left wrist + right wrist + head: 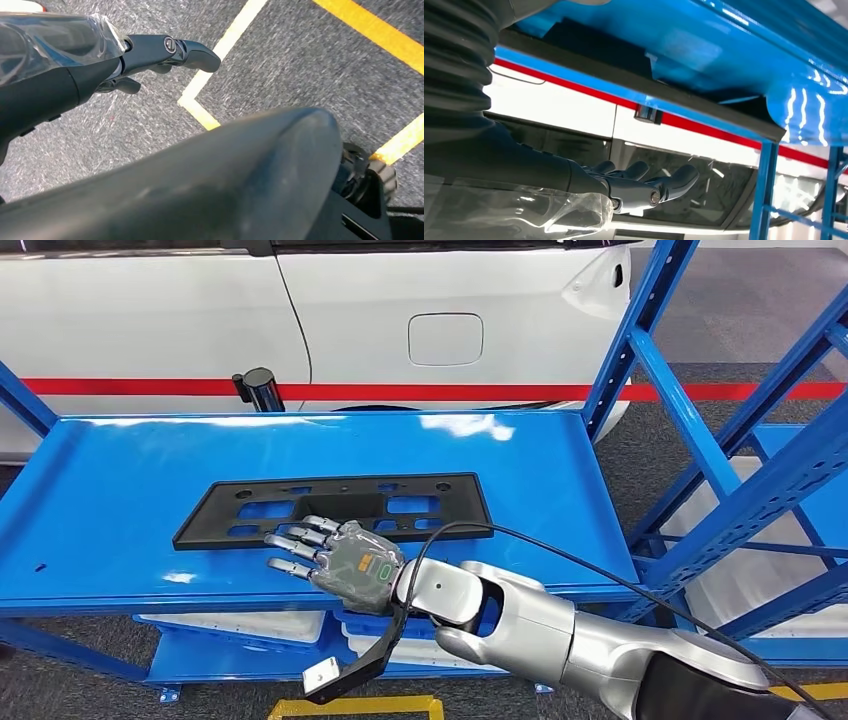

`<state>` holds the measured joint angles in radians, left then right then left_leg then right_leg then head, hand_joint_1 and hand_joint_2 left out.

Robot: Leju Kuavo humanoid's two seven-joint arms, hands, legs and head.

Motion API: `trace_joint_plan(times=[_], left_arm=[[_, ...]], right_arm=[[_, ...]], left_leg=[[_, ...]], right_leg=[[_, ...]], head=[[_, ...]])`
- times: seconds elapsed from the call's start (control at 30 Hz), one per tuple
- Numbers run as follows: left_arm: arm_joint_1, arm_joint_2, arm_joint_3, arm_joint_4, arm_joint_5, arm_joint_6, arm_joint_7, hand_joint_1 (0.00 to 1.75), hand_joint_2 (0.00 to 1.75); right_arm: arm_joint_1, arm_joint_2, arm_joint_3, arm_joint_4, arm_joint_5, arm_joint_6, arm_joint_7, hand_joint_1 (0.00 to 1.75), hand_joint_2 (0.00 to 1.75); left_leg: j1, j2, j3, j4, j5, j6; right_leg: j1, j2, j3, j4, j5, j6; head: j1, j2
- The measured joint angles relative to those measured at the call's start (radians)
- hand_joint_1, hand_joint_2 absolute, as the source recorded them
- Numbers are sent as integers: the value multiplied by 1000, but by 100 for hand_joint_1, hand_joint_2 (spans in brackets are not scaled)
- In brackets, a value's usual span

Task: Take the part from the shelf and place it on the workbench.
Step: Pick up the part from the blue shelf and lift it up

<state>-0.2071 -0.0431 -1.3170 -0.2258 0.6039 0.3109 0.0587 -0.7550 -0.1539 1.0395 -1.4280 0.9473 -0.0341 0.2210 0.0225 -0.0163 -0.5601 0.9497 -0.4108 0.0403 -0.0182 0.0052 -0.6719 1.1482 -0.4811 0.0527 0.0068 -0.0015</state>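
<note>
One black plastic part (335, 508), a flat rectangular panel with cut-out openings, lies on one blue table (120, 500), just beyond the fingertips of the right hand (345, 562). Two robot hands are visible: the right one, fingers spread and holding nothing, at the table's near edge, and the left hand (165, 52), hanging over grey floor (310, 65) marked with yellow lines. One white car (420, 320) behind one red barrier belt stands beyond the table, far from the right hand. One blue shelf frame (730, 480) rises to the right of that hand. One black post (258, 388) stands behind the table.
</note>
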Motion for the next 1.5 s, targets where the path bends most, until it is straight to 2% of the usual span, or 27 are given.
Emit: trace_joint_plan(times=[0.07, 0.1, 0.17, 0.23, 0.3, 0.37, 0.43, 0.47, 0.5, 0.6, 0.67, 0.7, 0.8, 0.83, 0.87, 0.93, 0.97, 1.0, 1.03, 1.1, 1.17, 1.2, 1.3, 1.37, 1.43, 1.47, 1.5], left_arm=[[-3, -2, 0, 0, -6, -4, 0, 0, 0], [-4, -3, 0, 0, -8, -6, 0, 0, 0], [-7, -5, 0, 0, -11, -12, 0, 0, 0], [-9, -7, -1, 0, -13, -15, 0, 0, 0], [-12, -8, -1, 0, -16, -16, 0, 0, 0], [-13, -8, -1, 0, -19, -17, 0, 0, 0], [-11, -8, -2, 0, -21, -17, 1, 0, 0], [-11, -8, -2, 0, -21, -18, 1, 0, 0], [-11, -8, -2, 0, -22, -18, 2, 0, 0], [-15, -8, -2, 0, -26, -18, 2, 0, 0], [-17, -8, -2, 0, -27, -18, 2, 0, 0], [-16, -8, -3, 0, -28, -19, 2, 0, 0], [-15, -9, -3, 0, -29, -21, 2, 0, 0], [-16, -10, -3, 0, -29, -21, 2, 0, 0], [-17, -11, -3, 0, -30, -21, 2, 0, 0], [-18, -12, -3, 0, -31, -23, 1, 0, 0], [-17, -13, -3, 0, -31, -24, 1, 0, 0], [-16, -13, -4, 0, -32, -24, 1, 0, 0], [-16, -13, -4, 0, -32, -25, 1, 0, 0], [-15, -13, -4, 0, -32, -26, 1, 0, 0], [-16, -13, -4, 0, -32, -27, 1, 0, 0], [-16, -13, -4, 0, -32, -27, 1, 0, 0], [-14, -13, -4, 0, -31, -20, 3, 0, 0], [-12, -13, -4, 0, -30, -13, 3, 0, 0], [-8, -13, -3, 0, -27, -4, 1, 0, 0], [-4, -12, -3, 0, -25, 2, 0, 0, 0], [1, -12, -3, 0, -24, 6, -1, 0, 0]], right_arm=[[-14, 15, 7, 33, -10, 13, 6, 0, 175], [-21, 22, 10, 51, -15, 21, 10, 0, 175], [-33, 35, 15, 91, -25, 31, 19, 0, 175], [-46, 48, 20, 134, -39, 36, 29, 0, 175], [-59, 62, 23, 178, -60, 36, 45, 0, 175], [-65, 72, 24, 224, -82, 27, 65, 0, 175], [-69, 77, 24, 259, -94, 13, 79, 0, 175], [-73, 79, 24, 271, -97, 7, 82, 0, 175], [-78, 82, 24, 283, -99, 3, 86, 0, 175], [-94, 90, 23, 325, -105, -10, 108, 0, 175], [-102, 91, 19, 352, -109, -19, 129, 0, 175], [-104, 92, 16, 361, -109, -23, 137, 15, 175], [-110, 91, 7, 389, -110, -27, 154, 146, 175], [-112, 91, 4, 402, -111, -24, 159, 175, 175], [-114, 91, 2, 415, -113, -20, 162, 175, 175], [-114, 90, -1, 440, -119, -12, 164, 175, 175], [-114, 90, -2, 450, -122, -10, 165, 175, 175], [-113, 90, -2, 459, -123, -9, 165, 175, 175], [-113, 90, -2, 466, -124, -10, 164, 175, 175], [-115, 90, -3, 476, -124, -15, 164, 175, 175], [-118, 91, -5, 480, -125, -24, 161, 175, 175], [-119, 92, -6, 481, -129, -32, 156, 175, 175], [-119, 94, -15, 479, -181, -69, 110, 175, 175], [-119, 96, -24, 468, -239, -110, 60, 175, 175], [-113, 96, -37, 432, -312, -168, 5, 175, 175], [-108, 94, -44, 401, -351, -196, -16, 175, 175], [-103, 92, -52, 362, -387, -215, -29, 175, 175]], left_leg=[[0, -2, 6, 1, -6, -11], [-1, -2, 7, 1, -8, -17], [1, -2, 7, -1, -10, -29], [5, -1, 1, 9, -20, -40], [7, 3, -38, 91, -66, -47], [6, 5, -111, 240, -126, -51], [5, 5, -161, 329, -147, -51], [4, 5, -162, 325, -134, -49], [3, 5, -147, 286, -108, -46], [-8, 7, -50, 73, -10, -25], [-15, 8, -19, 8, 7, -16], [-17, 9, -17, 6, 7, -15], [-14, 9, -12, -1, 12, -5], [-11, 10, -10, -4, 15, 0], [-9, 10, -8, -7, 17, 5], [-8, 11, -9, -7, 17, 9], [-8, 11, -9, -7, 17, 9], [-8, 11, -9, -7, 17, 9], [-7, 11, -8, -6, 17, 9], [-5, 9, -5, -5, 15, 4], [-7, 7, -4, -3, 11, -6], [-8, 6, -4, -3, 11, -12], [-4, 5, -5, -3, 9, -31], [-1, 7, -30, 55, -29, -40], [0, 9, -94, 199, -100, -47], [0, 9, -127, 270, -127, -50], [0, 9, -147, 312, -137, -51]], right_leg=[[-1, 0, 67, -137, 52, -1], [1, 1, 84, -172, 61, -5], [7, 3, 86, -182, 60, -16], [6, 2, 86, -185, 62, -29], [3, 1, 88, -189, 64, -39], [7, -1, 88, -188, 62, -45], [11, -1, 89, -188, 61, -47], [12, 0, 90, -188, 60, -48], [13, 1, 93, -188, 59, -48], [18, 5, 103, -188, 53, -44], [21, 5, 105, -188, 50, -39], [21, 6, 105, -188, 49, -36], [20, 5, 105, -184, 42, -24], [19, 5, 96, -160, 25, -19], [18, 4, 76, -115, -2, -14], [14, 4, 11, 25, -69, -7], [12, 4, -20, 86, -89, -3], [10, 3, -36, 116, -92, -1], [7, 3, -30, 102, -73, 1], [1, 0, 36, -33, -2, 3], [2, 0, 99, -159, 42, -1], [3, 1, 111, -184, 47, -5], [7, 2, 112, -192, 50, -26], [3, 1, 115, -197, 54, -39], [3, 2, 115, -197, 54, -44], [4, 4, 115, -197, 53, -45], [5, 7, 116, -197, 52, -46]], head=[[0, 0], [-1, 0], [-1, 0], [-1, 0], [-2, 0], [-3, 0], [-2, 0], [-2, 0], [-2, 0], [-2, 0], [-1, 0], [-1, 0], [-1, 0], [0, 0], [0, 0], [1, 0], [1, 0], [1, 0], [1, 0], [1, 0], [1, 0], [1, 0], [0, 0], [-1, 0], [-2, 0], [-2, 0], [-2, 0]])
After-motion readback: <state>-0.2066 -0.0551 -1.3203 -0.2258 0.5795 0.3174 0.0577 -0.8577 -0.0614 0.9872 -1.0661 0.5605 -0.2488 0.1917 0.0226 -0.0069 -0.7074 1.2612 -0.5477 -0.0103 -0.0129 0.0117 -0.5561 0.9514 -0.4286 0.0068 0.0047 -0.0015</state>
